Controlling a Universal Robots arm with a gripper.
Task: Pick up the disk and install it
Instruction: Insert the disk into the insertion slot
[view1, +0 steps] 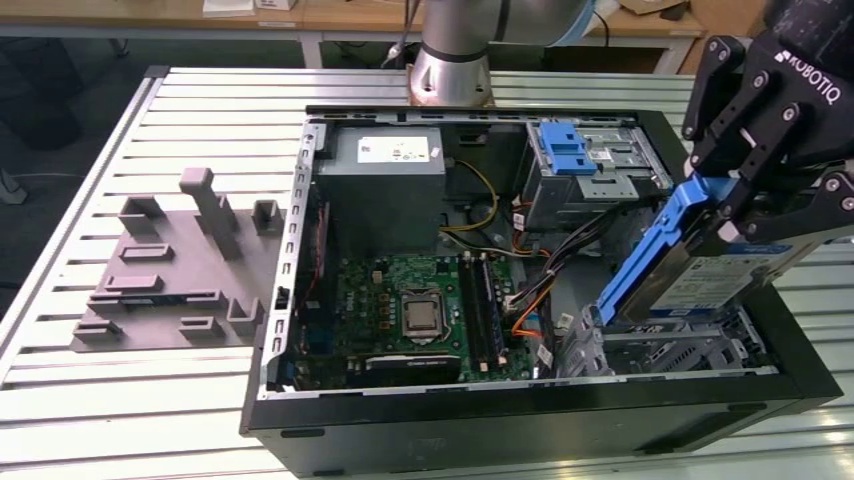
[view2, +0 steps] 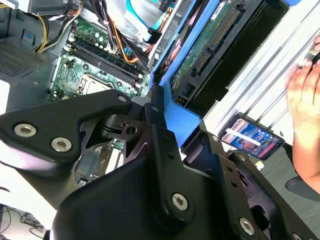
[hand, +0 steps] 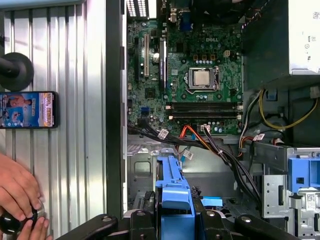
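Observation:
The disk (view1: 705, 278) is a silver drive with a white-and-blue label and a blue carrier frame. It hangs tilted, one end low, over the metal bay (view1: 667, 352) at the near corner of the open computer case on the exterior view's right. My gripper (view1: 737, 205) is shut on its upper end. In the second wrist view the disk's (view2: 210, 45) green circuit-board underside faces the camera, and the gripper (view2: 156, 106) clamps the blue frame. In the first wrist view the disk (hand: 172, 187) shows edge-on above the case floor, held by the gripper (hand: 173, 219).
Inside the case are the motherboard (view1: 414, 310), the grey power supply (view1: 380, 175), a drive cage with a blue latch (view1: 577, 150) and loose cables (hand: 215, 145). A grey moulded fixture (view1: 174, 270) lies on the slatted table. A person's hand (hand: 20, 197) and a phone (hand: 27, 110) are beside the case.

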